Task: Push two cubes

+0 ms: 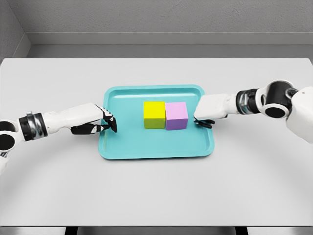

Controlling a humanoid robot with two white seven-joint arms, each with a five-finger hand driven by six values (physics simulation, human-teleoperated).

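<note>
No brand, label or writing is seen on anything. At the far left, the left hand [95,122] is stretched in over the smooth pale grey table [156,196], its dark fingers [110,124] curled together at the left rim of the shallow turquoise plastic tray [156,149], with nothing grasped. Bare tray floor is left between that hand and the glossy yellow cube [154,114], which is set flush against the matte lilac cube [176,116] near the tray's middle. A narrow gap is left before the right hand [209,110], placed at the tray's right rim; whether its fingers are curled or relaxed cannot be told.
</note>
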